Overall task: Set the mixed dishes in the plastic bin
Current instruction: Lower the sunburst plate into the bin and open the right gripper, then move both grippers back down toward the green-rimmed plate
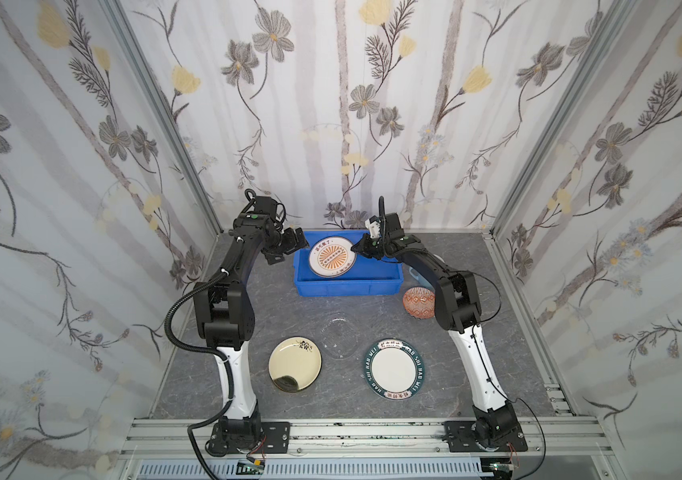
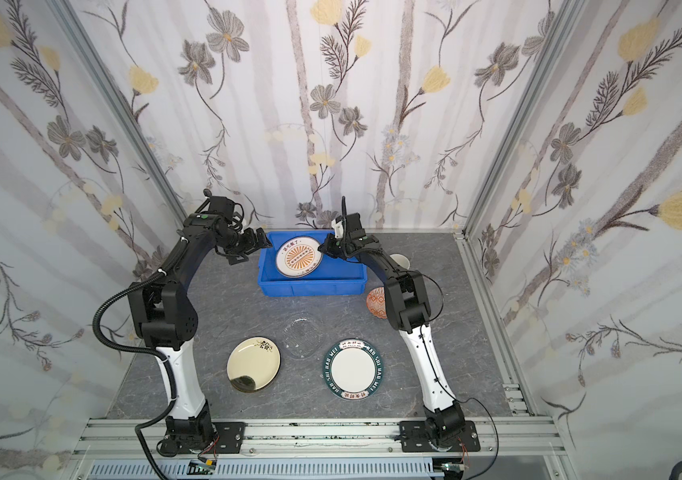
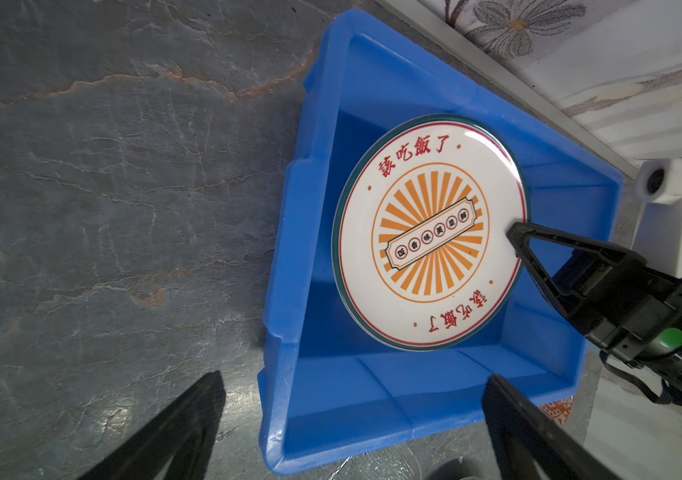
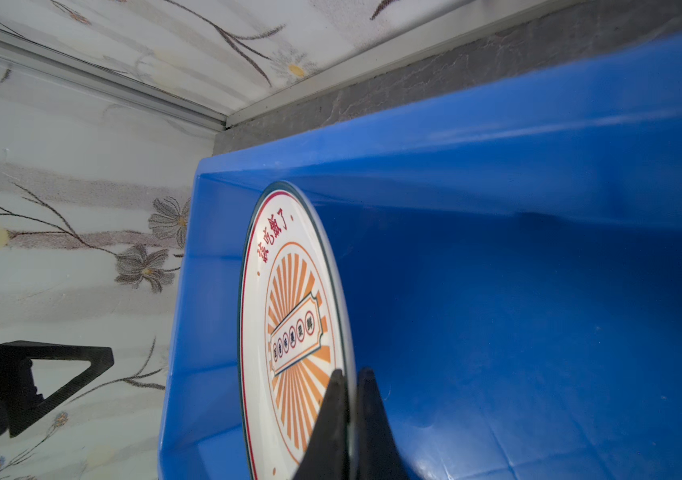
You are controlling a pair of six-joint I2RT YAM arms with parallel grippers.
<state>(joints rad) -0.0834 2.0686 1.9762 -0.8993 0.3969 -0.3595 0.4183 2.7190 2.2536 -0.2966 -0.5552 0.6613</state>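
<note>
The blue plastic bin (image 1: 347,287) (image 2: 310,287) stands at the back of the table. A white plate with an orange sunburst (image 1: 332,257) (image 3: 431,232) (image 4: 289,332) hangs tilted inside its left half. My right gripper (image 1: 354,248) (image 4: 349,374) is shut on that plate's right rim. Just outside the bin's left end my left gripper (image 1: 300,243) (image 3: 354,380) stands open and empty. On the table lie a cream plate (image 1: 295,363), a clear glass plate (image 1: 337,336), a teal-rimmed plate (image 1: 394,368) and an orange bowl (image 1: 418,302). The pale blue mug (image 2: 399,261) is mostly hidden behind my right arm.
Floral walls close in the grey stone tabletop (image 1: 273,307) at the back and on both sides. An aluminium rail (image 1: 364,432) carrying both arm bases runs along the front edge. The bin's right half (image 4: 539,311) holds nothing.
</note>
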